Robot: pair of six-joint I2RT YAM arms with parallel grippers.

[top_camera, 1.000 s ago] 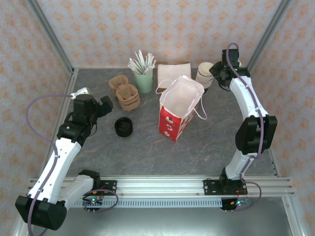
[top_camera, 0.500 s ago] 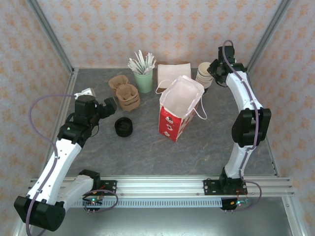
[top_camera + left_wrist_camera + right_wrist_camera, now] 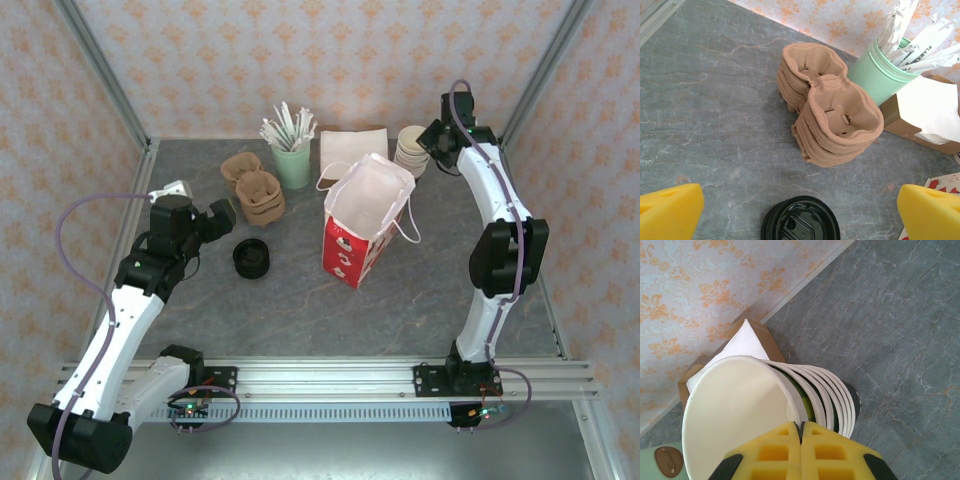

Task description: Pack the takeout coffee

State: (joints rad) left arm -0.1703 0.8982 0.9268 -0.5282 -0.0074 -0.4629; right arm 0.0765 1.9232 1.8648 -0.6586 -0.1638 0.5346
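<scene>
The left arm (image 3: 120,300) rises from its base at the near left and leans toward the far side, its wrist bent toward the table's (image 3: 300,300) middle. The right arm (image 3: 500,250) stands steeply from its base and stretches to the far right corner.

The left gripper (image 3: 218,214) is spread wide. In the left wrist view its two yellow fingers (image 3: 670,212) sit at opposite bottom corners and grip nothing. A stack of black cup lids stands on the table just to the right of this gripper. Its round black top (image 3: 800,222) appears low between the fingers, apart from both. The right gripper (image 3: 801,432) is pressed closed at the rim of the cup stack (image 3: 413,151). Its yellow pads (image 3: 775,452) meet where the wall of the uppermost cup runs down between them.

From left to right we count:
- one stack of black cup lids
- one stack of brown pulp carriers (image 3: 832,117), each with two wells
- one pale green cup (image 3: 293,163) full of white wrapped sticks
- one red-and-white paper bag (image 3: 360,225), upright and open
- one pile of white napkins (image 3: 352,146) on a brown box
- one cup stack, with six or seven nested cream rims in the right wrist view
</scene>
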